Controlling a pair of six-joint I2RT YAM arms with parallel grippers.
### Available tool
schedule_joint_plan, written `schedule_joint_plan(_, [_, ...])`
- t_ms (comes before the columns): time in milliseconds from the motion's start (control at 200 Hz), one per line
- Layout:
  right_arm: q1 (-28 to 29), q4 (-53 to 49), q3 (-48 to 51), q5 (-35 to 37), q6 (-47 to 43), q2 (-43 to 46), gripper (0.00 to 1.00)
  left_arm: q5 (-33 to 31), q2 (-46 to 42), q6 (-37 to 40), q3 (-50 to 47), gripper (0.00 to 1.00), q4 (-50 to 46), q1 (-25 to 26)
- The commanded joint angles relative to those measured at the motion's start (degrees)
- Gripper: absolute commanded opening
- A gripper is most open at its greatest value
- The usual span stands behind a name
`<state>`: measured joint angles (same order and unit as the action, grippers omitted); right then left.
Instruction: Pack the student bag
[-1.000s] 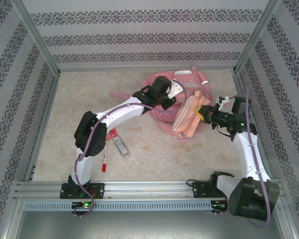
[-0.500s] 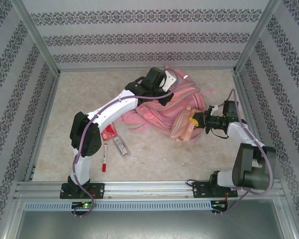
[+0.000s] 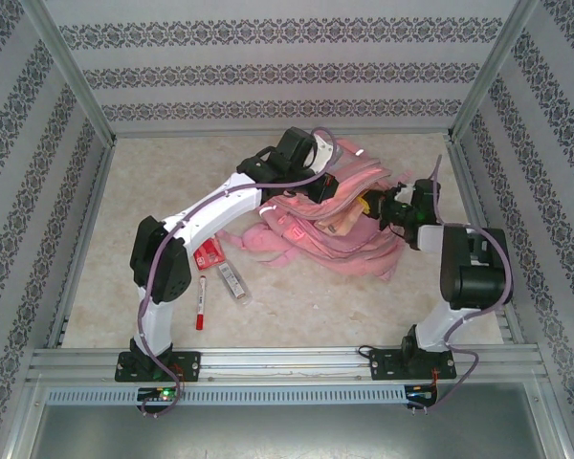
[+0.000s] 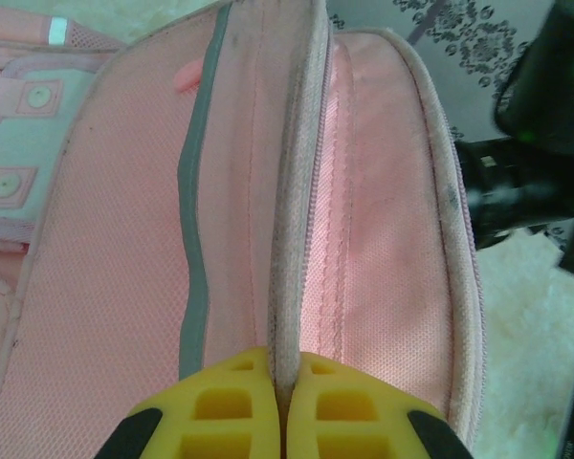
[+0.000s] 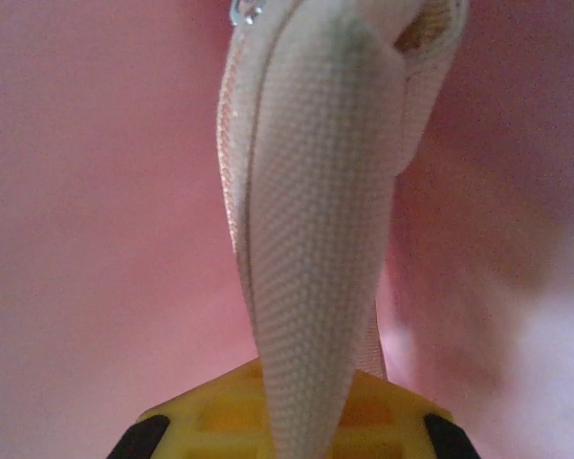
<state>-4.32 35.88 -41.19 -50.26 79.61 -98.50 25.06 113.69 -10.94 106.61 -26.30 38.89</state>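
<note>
Bag: left hand clamped on rim of student bag.
Pouch: right hand grips pencil pouch — seemingly entering the bag.
Unpacked: marker on worktop.

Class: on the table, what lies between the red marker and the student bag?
Top view: a small grey oblong item lies between the red marker and the student bag.

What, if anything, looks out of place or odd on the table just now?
The bag lies slumped and crumpled; the rim held by the left gripper shows grey smudges. A pen, a red packet and another small item lie loose by the left arm, outside the bag. The right gripper pinches a pouch.
</note>
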Motion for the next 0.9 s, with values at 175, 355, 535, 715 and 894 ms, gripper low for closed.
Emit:
schedule_joint_plan(175, [9.8,24.6,-2.8,22.3,7.8,-10.0,0.0,7.5,-6.9,-3.9,-3.1,0.0,15.9,0.4])
schedule_joint_plan(355, [14.9,30.0,-8.1,29.7,9.8,-19.0,0.01,7.0,-7.9,-2.7,-4.6,0.0,17.3,0.4])
schedule_joint_plan(535, [18.9,29.7,-11.5,32.9,12.5,-25.9,0.13,7.8,-9.2,-3.3,-8.7,0.0,23.8,0.3])
schedule_joint_plan(715, [19.3,26.2,-11.2,32.0,12.2,-26.7,0.21,7.0,-10.1,-3.0,-11.0,0.0,25.5,-0.2])
schedule_joint_plan(894, [18.4,18.1,-10.1,31.2,10.5,-22.4,0.44,4.1,-11.4,-1.4,-12.5,0.0,24.4,-1.5])
